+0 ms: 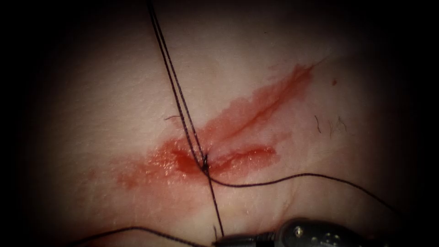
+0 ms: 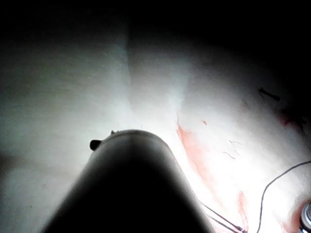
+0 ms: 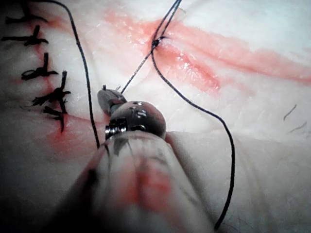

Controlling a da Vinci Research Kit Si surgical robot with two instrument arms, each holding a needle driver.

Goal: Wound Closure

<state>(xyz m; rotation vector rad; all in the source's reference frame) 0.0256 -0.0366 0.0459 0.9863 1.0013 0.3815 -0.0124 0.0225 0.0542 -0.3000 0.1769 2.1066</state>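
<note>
The tissue (image 1: 114, 91) is a pale, faintly glistening slab of pork belly with a soft, finely creased skin, and around it the room falls away into darkness. A wet streak of red fluid (image 1: 256, 107) runs along the cut (image 1: 238, 158), thin and washed-out at its far end and thicker, glossier where it pools about the knot (image 1: 205, 165). That knot is a small dark tangle sitting in the cut, ahead of the right tool (image 1: 238, 238) and a little to its left. From it two taut strands of thread (image 1: 176, 87), dark and finely twisted, rise close together and run away from the jaws out of the endoscope view; a third strand runs straight back from the knot to the right tool's tip, and a slack loop curves off to the right across the bare skin. In the right wrist view the right tool's tip (image 3: 108, 99) is a small rounded steel pair of jaws pressed together on the thread, behind it a polished bulbous wrist and a shaft smeared with red. Beside that tool, on its left, a row of finished stitches (image 3: 46, 73) lies as short black bars across an older closed line. A few short stray hairs (image 1: 318, 124) lie on the skin well to the right of the knot. In the left wrist view the left arm's shaft (image 2: 131, 189) is a dark smooth cylinder over pale tissue, and I cannot tell how its jaws stand.
</note>
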